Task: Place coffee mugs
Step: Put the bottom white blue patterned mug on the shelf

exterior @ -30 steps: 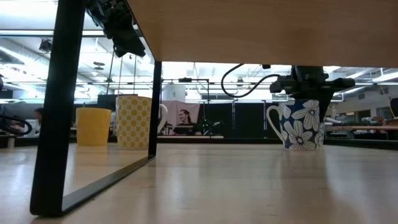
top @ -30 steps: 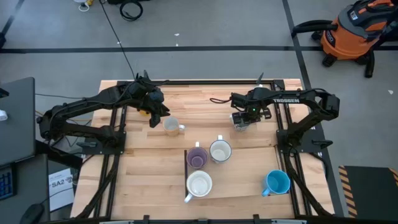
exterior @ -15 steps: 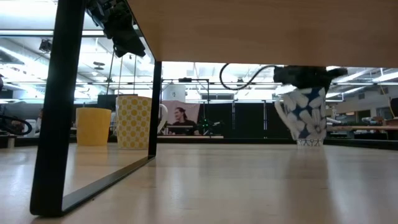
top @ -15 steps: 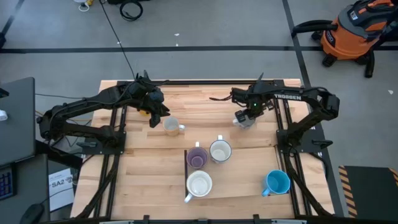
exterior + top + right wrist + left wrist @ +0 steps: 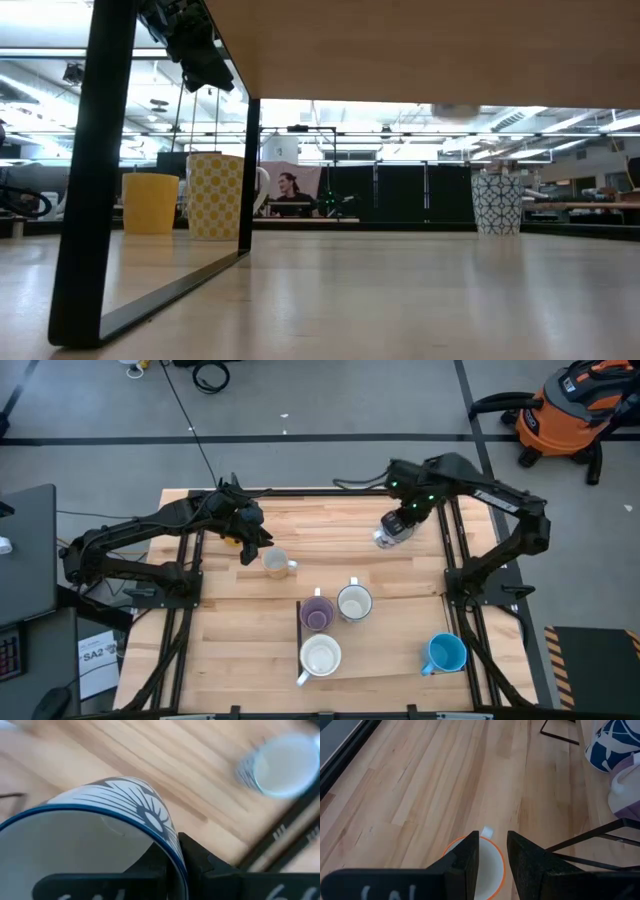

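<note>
While right end effector (image 5: 172,862) pinches rim, glossy floral mug (image 5: 100,840) tilts.

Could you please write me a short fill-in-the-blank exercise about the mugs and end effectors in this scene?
1. The right end effector grips the floral mug by its ____.
2. The left end effector hovers over the mug with the ____ rim.
3. The mug nearest the table's front right corner is ____.

Missing words: rim; orange; blue
</note>
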Robot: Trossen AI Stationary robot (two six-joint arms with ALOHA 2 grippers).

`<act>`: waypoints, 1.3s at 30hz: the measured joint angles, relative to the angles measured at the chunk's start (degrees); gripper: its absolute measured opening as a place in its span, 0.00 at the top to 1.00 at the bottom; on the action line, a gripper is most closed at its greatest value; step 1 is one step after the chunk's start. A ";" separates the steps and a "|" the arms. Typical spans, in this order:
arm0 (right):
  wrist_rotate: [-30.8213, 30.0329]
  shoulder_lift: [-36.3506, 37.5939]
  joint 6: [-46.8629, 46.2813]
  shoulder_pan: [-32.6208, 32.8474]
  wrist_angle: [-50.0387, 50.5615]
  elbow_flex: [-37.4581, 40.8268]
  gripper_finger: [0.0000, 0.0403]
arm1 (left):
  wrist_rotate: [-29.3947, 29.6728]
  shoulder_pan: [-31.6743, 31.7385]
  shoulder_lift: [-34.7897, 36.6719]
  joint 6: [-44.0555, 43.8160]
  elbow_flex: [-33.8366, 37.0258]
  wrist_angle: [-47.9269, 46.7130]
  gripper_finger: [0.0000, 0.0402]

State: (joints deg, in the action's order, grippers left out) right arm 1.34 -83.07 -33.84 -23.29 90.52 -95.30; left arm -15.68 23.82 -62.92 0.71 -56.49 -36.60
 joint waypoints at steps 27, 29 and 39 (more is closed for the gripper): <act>0.44 1.80 -12.34 44.04 -8.07 -10.61 0.92 | 0.00 0.01 0.00 -1.57 0.00 0.00 0.73; 0.33 -0.41 -13.59 46.54 -8.44 -10.61 0.92 | 0.00 0.01 0.00 -1.57 0.00 0.00 0.73; 1.65 -9.85 -14.61 53.15 -13.77 -10.59 0.92 | 0.00 0.00 0.00 -1.60 0.00 0.01 0.73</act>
State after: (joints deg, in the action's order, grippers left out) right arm 2.98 -92.92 -48.45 29.86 76.75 -105.89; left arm -15.68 23.82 -62.92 -0.89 -56.49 -36.59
